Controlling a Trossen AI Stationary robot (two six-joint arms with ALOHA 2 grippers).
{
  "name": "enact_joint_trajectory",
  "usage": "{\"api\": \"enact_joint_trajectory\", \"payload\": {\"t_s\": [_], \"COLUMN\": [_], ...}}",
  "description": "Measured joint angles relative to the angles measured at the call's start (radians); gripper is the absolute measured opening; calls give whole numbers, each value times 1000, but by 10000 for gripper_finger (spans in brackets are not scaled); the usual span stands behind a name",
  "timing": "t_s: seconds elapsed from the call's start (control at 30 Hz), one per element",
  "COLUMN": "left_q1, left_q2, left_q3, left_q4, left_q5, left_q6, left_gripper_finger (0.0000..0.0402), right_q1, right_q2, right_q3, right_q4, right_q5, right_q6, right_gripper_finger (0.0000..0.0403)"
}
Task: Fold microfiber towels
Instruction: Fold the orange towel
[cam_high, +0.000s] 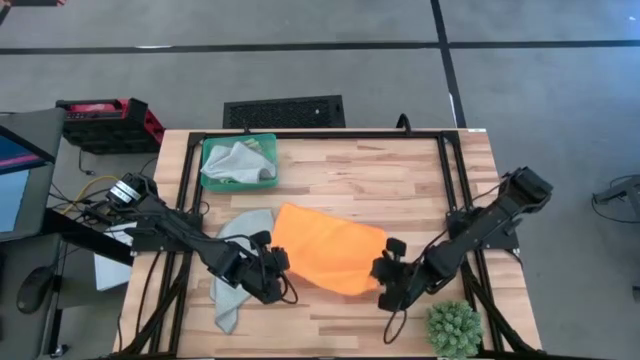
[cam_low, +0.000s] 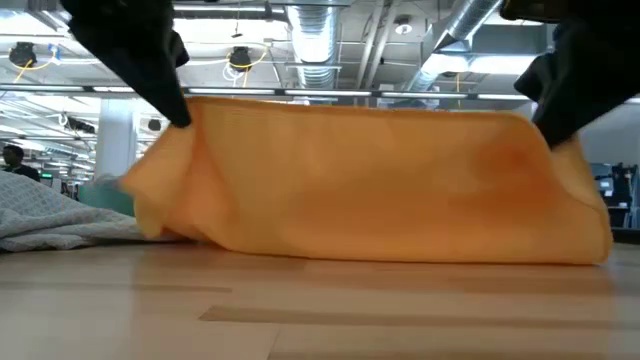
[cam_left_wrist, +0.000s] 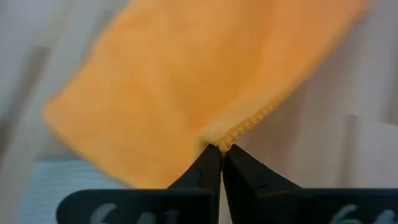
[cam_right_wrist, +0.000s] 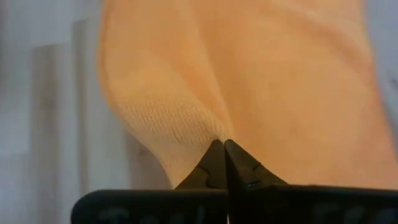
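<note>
Spanning the wooden table (cam_high: 400, 180), orange towel (cam_high: 325, 250) (ducted ceiling (cam_low: 330, 30) behind).

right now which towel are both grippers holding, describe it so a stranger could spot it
On the wooden table, look to the middle of the near half, between the two dark arms. There the orange towel is pinched by the left gripper and the right gripper, both shut on its edge. It is the only bright orange cloth; the grey towel beside it lies loose.
</note>
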Motion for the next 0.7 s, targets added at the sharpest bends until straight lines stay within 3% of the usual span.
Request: {"api": "enact_joint_trajectory", "payload": {"t_s": [0.27, 0.7], "left_q1": [88, 216], "left_q2": [0, 78], "left_q3": [0, 4], "left_q4": [-68, -92], "left_q5": [-108, -109], "left_q6": [-34, 124], "left_gripper_finger": [0, 0], "right_q1": [-53, -94], "right_q2": [-1, -1], "right_q3": [1, 3], "right_q4": [-137, -242], "right_q5": [62, 91], "right_q6": [116, 137], "right_gripper_finger": [1, 2]}}
